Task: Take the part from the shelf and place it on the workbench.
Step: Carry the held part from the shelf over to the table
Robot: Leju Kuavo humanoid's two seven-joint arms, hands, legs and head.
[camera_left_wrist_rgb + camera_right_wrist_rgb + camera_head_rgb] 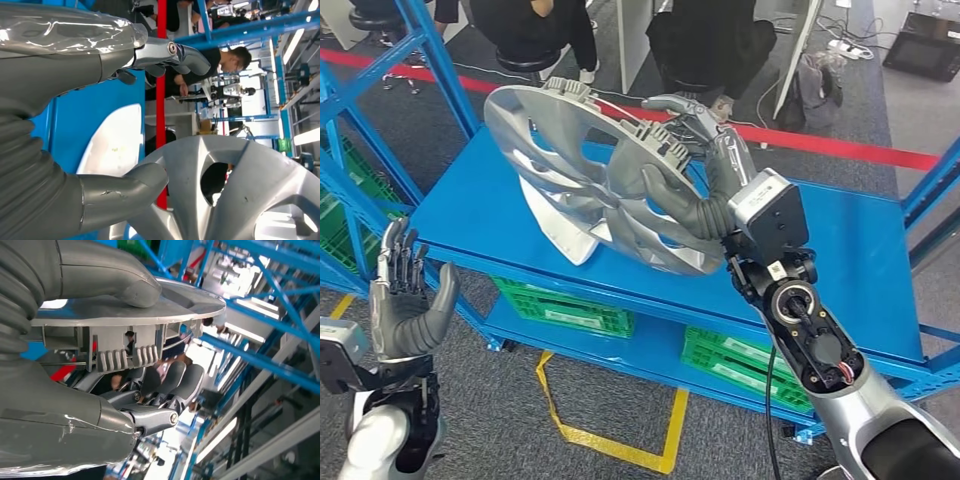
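One silver wheel cover is tilted over the blue shelf board [841, 260]. My right hand [697, 170] grips the rim of the wheel cover [652, 230], thumb on its face and fingers behind its clipped edge. The right wrist view shows the thumb [113, 275] pressing on that cover [173, 302], with the fingers [162, 407] curled under the rim. The wheel cover [539, 140] extends to the left, over a white part [565, 235]. My left hand [407, 300] is open, fingers apart, off the shelf's left front corner; ahead of it are the wheel cover [241, 185] and the white part [113, 140].
Green crates [569, 308] [743, 365] sit on the lower shelf board. Blue frame posts [441, 55] rise at the left and right ends. People sit behind the shelf [705, 40]. A red line [848, 150] and yellow tape [622, 445] mark the floor.
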